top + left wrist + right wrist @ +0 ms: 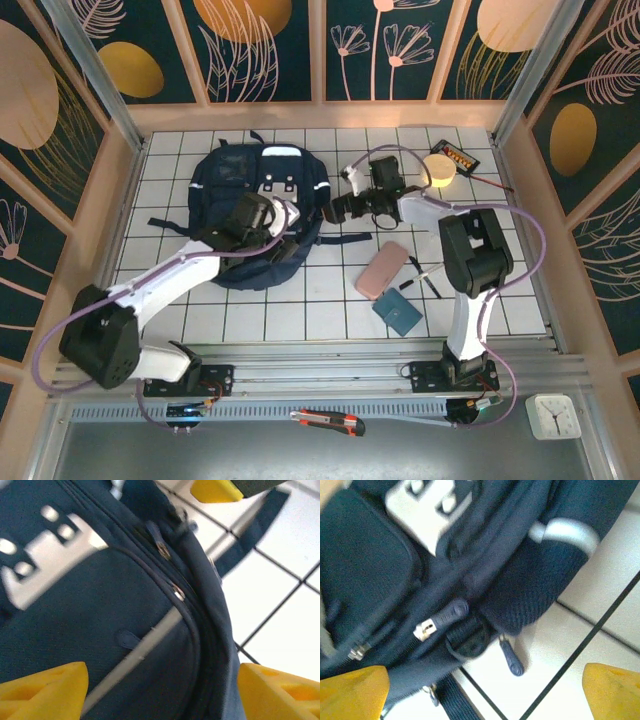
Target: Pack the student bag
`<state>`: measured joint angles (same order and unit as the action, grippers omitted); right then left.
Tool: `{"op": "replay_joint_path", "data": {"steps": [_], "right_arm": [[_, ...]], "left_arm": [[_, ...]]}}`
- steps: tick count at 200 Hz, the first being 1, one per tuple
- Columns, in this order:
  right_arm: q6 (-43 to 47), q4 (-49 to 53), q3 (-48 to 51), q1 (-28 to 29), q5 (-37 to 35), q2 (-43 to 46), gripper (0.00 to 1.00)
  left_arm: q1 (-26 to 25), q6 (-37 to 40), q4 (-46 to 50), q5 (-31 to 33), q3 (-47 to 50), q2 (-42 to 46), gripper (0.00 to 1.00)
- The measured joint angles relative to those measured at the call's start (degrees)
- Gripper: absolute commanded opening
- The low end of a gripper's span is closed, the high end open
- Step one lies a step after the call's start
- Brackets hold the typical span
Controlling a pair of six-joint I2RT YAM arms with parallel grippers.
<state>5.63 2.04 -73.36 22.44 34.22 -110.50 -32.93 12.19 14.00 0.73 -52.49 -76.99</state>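
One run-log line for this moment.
left gripper: open over student bag | right gripper: open at bag's edge | pink case: on table

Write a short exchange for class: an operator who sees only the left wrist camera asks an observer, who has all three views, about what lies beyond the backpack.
Operator: My view is the backpack up close. Is anything waiting to be packed?
Observer: Yes. A pink case lies on the table to the right of the backpack, not touching it.
Operator: Where is the other arm?
Observer: The right gripper is at the backpack's right edge, with its jaws open and nothing between them.
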Motion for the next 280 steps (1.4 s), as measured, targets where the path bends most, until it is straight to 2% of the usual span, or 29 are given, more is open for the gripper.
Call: {"op": "replay_joint_path", "data": {"steps": [13, 41, 70, 97, 134, 222, 280], "right_arm": [[1.20, -0.33, -1.86, -0.35, 0.98, 0.09, 0.89], [10.43, -0.55, -2.51, 0.94, 2.56, -0.15, 0.89], [21.14, -0.13, -3.82, 3.52, 2.78, -3.04, 0.89], [25.46, -0.13, -6.78, 4.76, 2.67, -7.13, 0.87], [25.53, -0.74, -7.41, 4.37, 2.29, -8.09, 0.86], [22.34, -4.04, -7.50, 3.41, 2.34, -8.09, 0.87], [20.37, -5.77, -7.48, 3.32, 2.32, -8.09, 0.87]], "left_arm": [[1.57, -1.05, -1.40, 0.20, -0.02, 2.21, 0.70], [5.16, 0.02, -1.73, 0.83, -0.39, 0.94, 0.66], [5.40, 4.79, -1.51, 1.62, 1.14, -2.34, 0.65], [5.40, 8.81, -1.62, 2.69, 2.36, -4.07, 0.65], [5.40, 13.40, -2.75, 3.23, 3.52, -6.29, 0.67], [5.40, 19.47, -7.67, 1.88, 9.70, -4.46, 0.75], [5.40, 22.45, -9.49, 1.46, 10.86, -3.96, 0.91]]}}
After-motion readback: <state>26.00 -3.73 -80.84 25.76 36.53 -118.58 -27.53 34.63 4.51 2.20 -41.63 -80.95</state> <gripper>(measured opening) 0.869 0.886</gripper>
